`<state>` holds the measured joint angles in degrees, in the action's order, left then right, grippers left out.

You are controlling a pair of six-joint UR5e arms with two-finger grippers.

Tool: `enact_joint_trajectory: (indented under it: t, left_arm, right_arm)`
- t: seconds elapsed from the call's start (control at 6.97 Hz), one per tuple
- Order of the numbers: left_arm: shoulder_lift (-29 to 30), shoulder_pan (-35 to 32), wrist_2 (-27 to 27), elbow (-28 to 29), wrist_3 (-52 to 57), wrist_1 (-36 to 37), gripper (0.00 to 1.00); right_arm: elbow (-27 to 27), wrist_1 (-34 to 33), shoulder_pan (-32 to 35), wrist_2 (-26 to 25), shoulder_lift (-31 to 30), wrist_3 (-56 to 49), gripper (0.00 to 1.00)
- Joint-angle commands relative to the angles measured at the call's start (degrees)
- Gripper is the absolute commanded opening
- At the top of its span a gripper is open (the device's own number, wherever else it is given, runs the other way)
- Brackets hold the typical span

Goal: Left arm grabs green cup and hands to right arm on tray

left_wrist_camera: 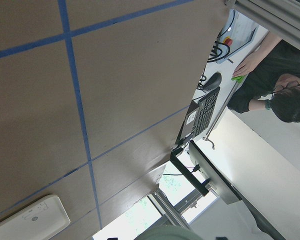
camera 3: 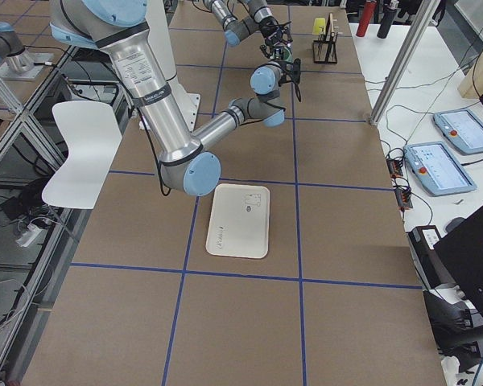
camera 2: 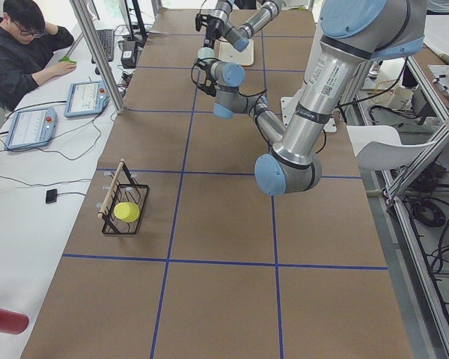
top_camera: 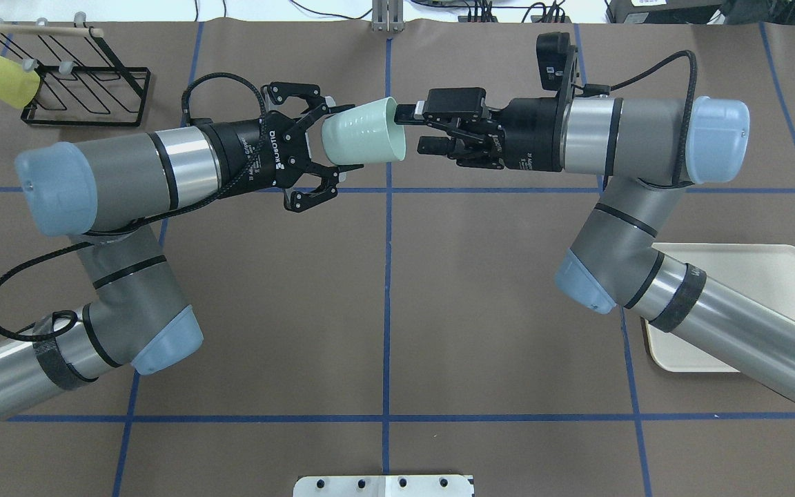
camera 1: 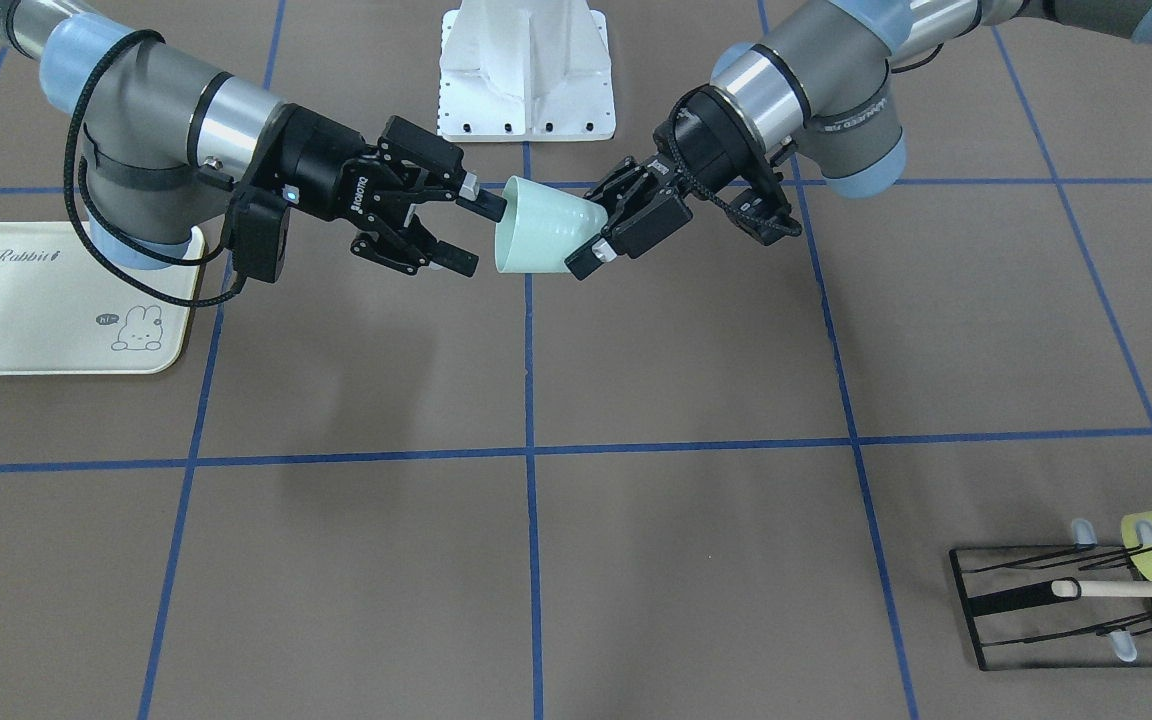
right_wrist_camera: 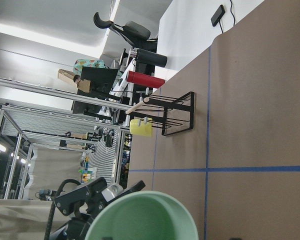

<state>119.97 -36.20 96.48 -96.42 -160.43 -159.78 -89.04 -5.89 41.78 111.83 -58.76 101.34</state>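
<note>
1. Overhead exterior: left arm (top_camera: 128, 166) and right arm (top_camera: 646, 131) meet at the worktop's (top_camera: 494, 310) 12 o'clock; tray (top_camera: 763, 276) lies at 4 o'clock.
2. Green cup (top_camera: 363, 134) hangs midair there, base clenched by left fingers (camera 1: 641, 230).
3. Right fingers (camera 1: 481, 206) gape at its rim; best close them firmly before the left releases.
</note>
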Motion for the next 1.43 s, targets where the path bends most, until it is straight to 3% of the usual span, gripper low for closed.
enact_joint_trajectory:
  t: [0.0, 0.43, 1.15, 1.29]
  left_arm:
    - [-0.3, 0.1, 0.3, 0.0, -0.1, -0.1, 0.38]
    - [-0.5, 0.1, 0.3, -0.5, -0.1, -0.2, 0.38]
    - [0.3, 1.6, -0.1, -1.0, -1.2, 0.7, 0.38]
    - [0.3, 1.6, 0.0, -1.0, -1.2, 0.7, 0.38]
  right_arm:
    - [0.1, 0.0, -0.3, 0.3, -0.1, -0.1, 0.79]
    - [0.1, -0.1, -0.3, 0.2, 0.0, -0.1, 0.68]
    - [0.4, 0.0, -0.3, 0.2, 0.1, -0.2, 0.64]
    - [0.4, 0.0, -0.3, 0.2, 0.1, -0.2, 0.55]
